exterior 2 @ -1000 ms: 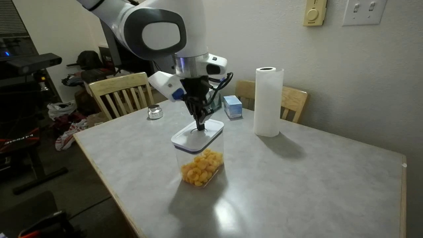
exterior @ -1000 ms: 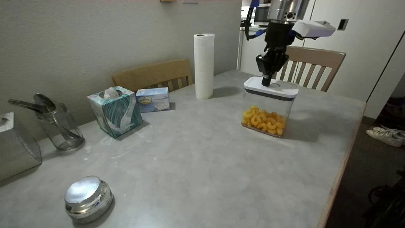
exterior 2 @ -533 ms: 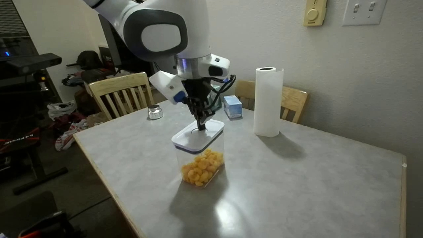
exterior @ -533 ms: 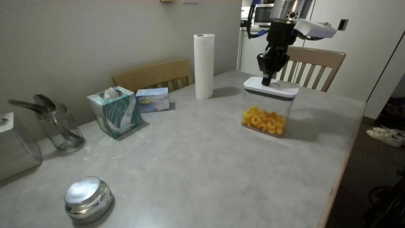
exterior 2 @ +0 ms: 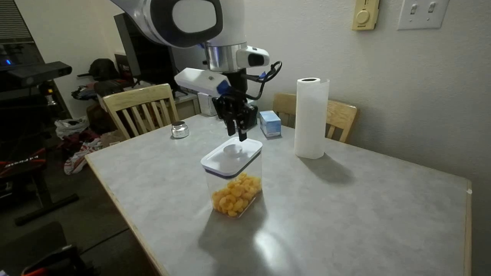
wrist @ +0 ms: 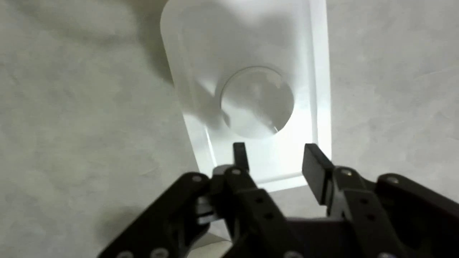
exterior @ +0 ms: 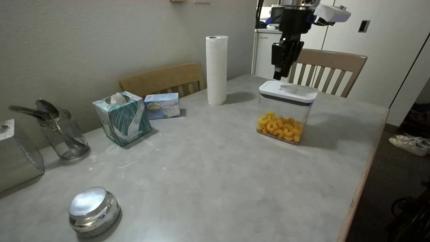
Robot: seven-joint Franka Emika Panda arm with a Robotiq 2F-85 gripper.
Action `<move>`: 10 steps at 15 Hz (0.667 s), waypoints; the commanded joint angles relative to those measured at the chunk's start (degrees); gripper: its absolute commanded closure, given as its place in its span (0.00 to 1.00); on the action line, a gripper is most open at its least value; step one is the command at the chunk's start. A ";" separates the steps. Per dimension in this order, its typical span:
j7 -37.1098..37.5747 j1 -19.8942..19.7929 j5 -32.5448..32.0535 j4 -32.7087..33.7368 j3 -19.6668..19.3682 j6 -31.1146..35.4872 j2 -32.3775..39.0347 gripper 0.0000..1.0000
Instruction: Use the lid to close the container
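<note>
The white lid (exterior: 302, 93) sits flat on top of the clear container (exterior: 284, 111), with its dark seal band level along the rim. Orange-yellow pieces (exterior 2: 236, 193) fill the container's lower part. The lid also shows in an exterior view (exterior 2: 220, 161), with its round centre button (exterior 2: 232, 149) in sight. In the wrist view the lid (wrist: 229, 43) and its round button (wrist: 257, 102) lie beyond the fingertips. My gripper (wrist: 275, 154) is open and empty, its two fingers clearly apart. In an exterior view the gripper (exterior 2: 237, 135) hangs a little above the lid, not touching it.
A paper-towel roll (exterior: 216, 70) stands behind the container. A teal tissue box (exterior: 122, 117), a blue tea box (exterior: 163, 106), a glass jar with utensils (exterior: 65, 137) and a silver round jar (exterior: 94, 211) stand on the table. Wooden chairs (exterior 2: 142, 107) stand at its edges.
My gripper has risen off the lid's centre, where its fingertips were pressed close together, and its fingers have parted. The lid stays on the container, which has shifted very slightly.
</note>
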 commanded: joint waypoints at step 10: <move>-1.03 0.25 0.63 -1.17 0.82 -0.97 -2.46 0.91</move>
